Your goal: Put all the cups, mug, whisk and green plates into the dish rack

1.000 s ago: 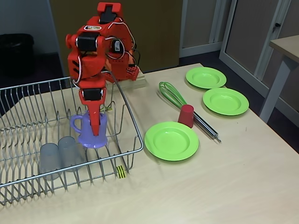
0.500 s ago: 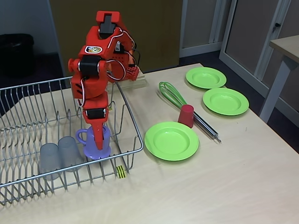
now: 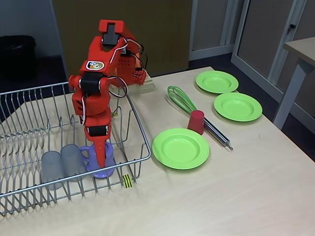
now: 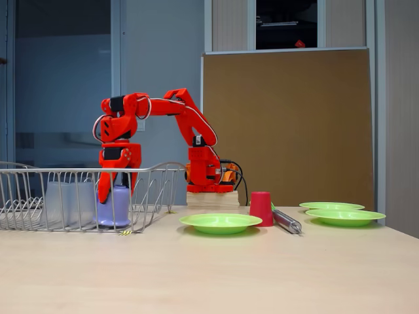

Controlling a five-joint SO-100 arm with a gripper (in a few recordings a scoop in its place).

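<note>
Lowered since the earlier frame: gripper [image 3: 100, 158], jaws opening to let go of the lavender mug [image 3: 102, 161], inside the dish rack [image 3: 140, 142] at 3 o'clock of two grey tumblers [image 3: 63, 164]. Advised: seat the base flat on the wires before backing away.

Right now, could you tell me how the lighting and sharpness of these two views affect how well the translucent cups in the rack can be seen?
In the higher fixed view, even light and sharp focus: both grey cups stand out beside the mug in the dish rack. In the low fixed view, a pale backdrop and wires wash the cups into one faint block; the gripper stays crisp.
</note>
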